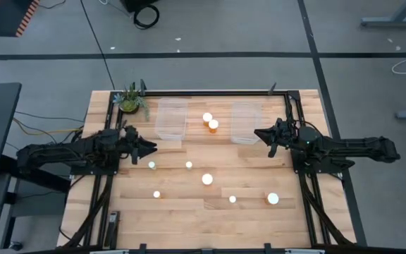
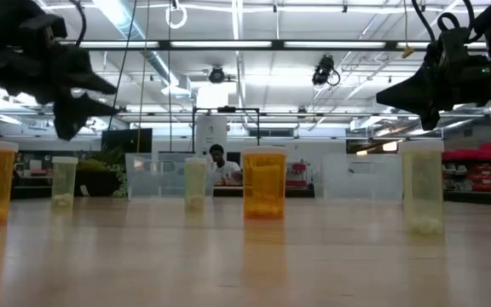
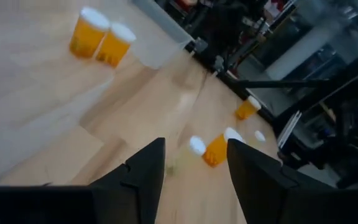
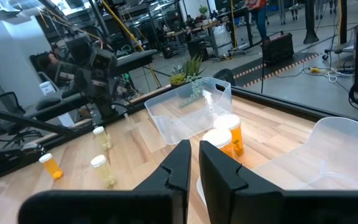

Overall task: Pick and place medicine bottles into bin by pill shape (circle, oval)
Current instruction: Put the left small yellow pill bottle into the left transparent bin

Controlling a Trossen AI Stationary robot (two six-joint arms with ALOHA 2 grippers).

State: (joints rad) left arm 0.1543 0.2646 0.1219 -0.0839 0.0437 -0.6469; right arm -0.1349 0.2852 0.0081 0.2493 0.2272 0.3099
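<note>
High view is showing my left gripper (image 1: 149, 147) hanging above the left half of the table (image 1: 189, 212), just off the near corner of the left bin (image 1: 170, 118). Its fingers are standing apart with nothing between them. My right gripper (image 1: 261, 133) is waiting by the right bin (image 1: 246, 121), fingers pressed together and holding nothing.

The medicine bottles (image 1: 207, 179) are all sitting outside the bins: two are touching each other between the bins, and the others are scattered across the middle and near part of the table, well apart from one another. The closest to my left gripper is a pale one (image 1: 151, 165) just beside it, toward the near edge.

I am judging the sort as not yet begun, and several things could go wrong. Coming down off-centre could tip an upright bottle and send it rolling. Reaching for the touching pair could knock its neighbour over or drag it along. From up here I cannot read the pill shapes, so a wrong bin is a real risk. The potted plant (image 1: 131, 100) is also crowding the left bin's far corner.
</note>
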